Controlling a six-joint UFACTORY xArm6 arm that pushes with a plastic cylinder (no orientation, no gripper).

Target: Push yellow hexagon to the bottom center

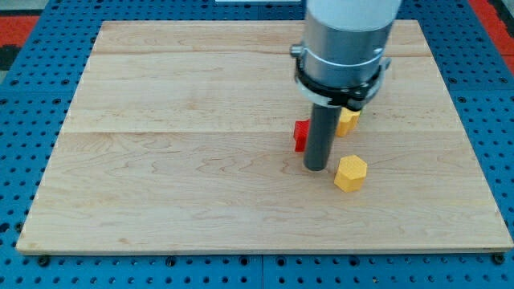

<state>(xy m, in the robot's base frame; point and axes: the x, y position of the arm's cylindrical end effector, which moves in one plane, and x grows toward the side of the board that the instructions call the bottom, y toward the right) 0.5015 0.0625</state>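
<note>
Hexagon (350, 172): seen right of centre; no clear long axis.
Tip (316, 168): set just left of it; no claw.
Board (161, 201): open wood below.

My tip (316, 168) rests on the bench (177, 185), just left of the yellow hexagon (350, 172); a red block (300, 135) and another yellow block (348, 120) lie just above.

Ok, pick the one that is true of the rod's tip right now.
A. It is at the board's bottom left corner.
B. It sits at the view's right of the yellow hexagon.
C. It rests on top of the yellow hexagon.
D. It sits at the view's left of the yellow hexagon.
D: my tip stands just to the view's left of the yellow hexagon, with the red block further left behind the rod.
</note>
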